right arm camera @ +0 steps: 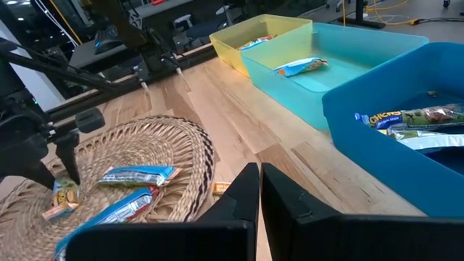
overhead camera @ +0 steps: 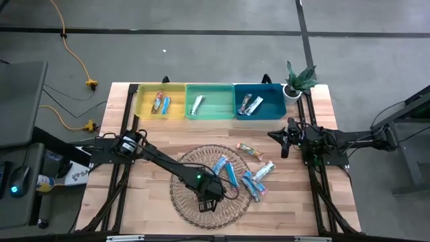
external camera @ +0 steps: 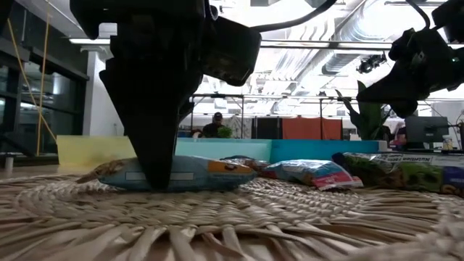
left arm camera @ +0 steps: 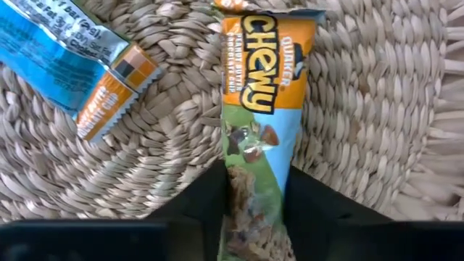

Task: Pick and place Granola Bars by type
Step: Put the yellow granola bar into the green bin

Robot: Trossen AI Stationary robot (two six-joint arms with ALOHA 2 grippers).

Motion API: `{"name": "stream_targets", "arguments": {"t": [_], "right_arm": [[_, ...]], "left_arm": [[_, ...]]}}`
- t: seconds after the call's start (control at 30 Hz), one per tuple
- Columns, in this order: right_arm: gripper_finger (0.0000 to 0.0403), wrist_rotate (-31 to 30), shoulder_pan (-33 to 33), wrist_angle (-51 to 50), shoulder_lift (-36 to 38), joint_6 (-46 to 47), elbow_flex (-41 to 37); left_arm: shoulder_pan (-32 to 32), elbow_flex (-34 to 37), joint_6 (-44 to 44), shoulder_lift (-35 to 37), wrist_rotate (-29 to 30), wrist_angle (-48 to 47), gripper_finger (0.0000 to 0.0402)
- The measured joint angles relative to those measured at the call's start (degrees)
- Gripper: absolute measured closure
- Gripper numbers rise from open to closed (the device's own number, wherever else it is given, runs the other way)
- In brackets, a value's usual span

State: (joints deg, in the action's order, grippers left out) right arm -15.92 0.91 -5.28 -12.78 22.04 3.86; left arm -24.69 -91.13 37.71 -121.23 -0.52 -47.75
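Observation:
My left gripper (overhead camera: 208,199) stands over the round wicker mat (overhead camera: 183,195), pointing down, shut on a Granola Bar (left arm camera: 264,109) with an orange, blue and green "Chewy" wrapper. That bar also shows in the low view (external camera: 210,174), flat on the mat. A blue and orange bar (left arm camera: 72,65) lies beside it on the mat. Several more bars (overhead camera: 232,176) lie on the mat's right part and on the table beside it, with an orange-brown one (overhead camera: 250,151) farther off. My right gripper (right arm camera: 259,196) is shut and hovers near the table's right edge (overhead camera: 285,139), touching nothing. My left gripper pinches the Chewy bar between its two fingers (left arm camera: 206,199), near its middle, and the fingers lie across its width. They come from above, pointing down. The bar lies flat on the wicker mat (left arm camera: 377,109), and one end reaches out past the fingers.
Three bins stand along the far edge: yellow (overhead camera: 161,91), green (overhead camera: 211,91) and blue (overhead camera: 269,104), each with one or two bars inside. A small potted plant (overhead camera: 299,81) stands at the far right corner. Bare wood (overhead camera: 161,138) lies between the bins and the mat.

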Motion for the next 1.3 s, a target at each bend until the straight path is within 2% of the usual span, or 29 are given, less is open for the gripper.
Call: {"name": "stream_targets", "arguments": {"t": [0.23,0.5,0.73,0.9,1.3], "right_arm": [[0.0402,0.00,0.00,0.00,0.00,-0.02,0.00],[0.0402,0.00,0.00,0.00,0.00,-0.02,0.00],[0.0402,0.00,-0.01,0.00,0.00,-0.01,0.00],[0.0402,0.00,-0.01,0.00,0.00,-0.01,0.00],[0.0402,0.00,-0.01,0.02,0.00,-0.01,0.02]], "left_arm": [[-0.02,0.02,0.02,0.00,-0.41,0.01,0.0347],[-0.07,0.07,0.17,1.27,-0.87,-0.01,0.0347],[-0.04,0.07,0.13,5.41,1.82,-0.35,0.0346],[-0.05,0.07,0.02,10.37,5.65,-0.40,0.0346],[-0.11,0.07,-1.50,27.10,22.13,-4.20,0.0346]]}}
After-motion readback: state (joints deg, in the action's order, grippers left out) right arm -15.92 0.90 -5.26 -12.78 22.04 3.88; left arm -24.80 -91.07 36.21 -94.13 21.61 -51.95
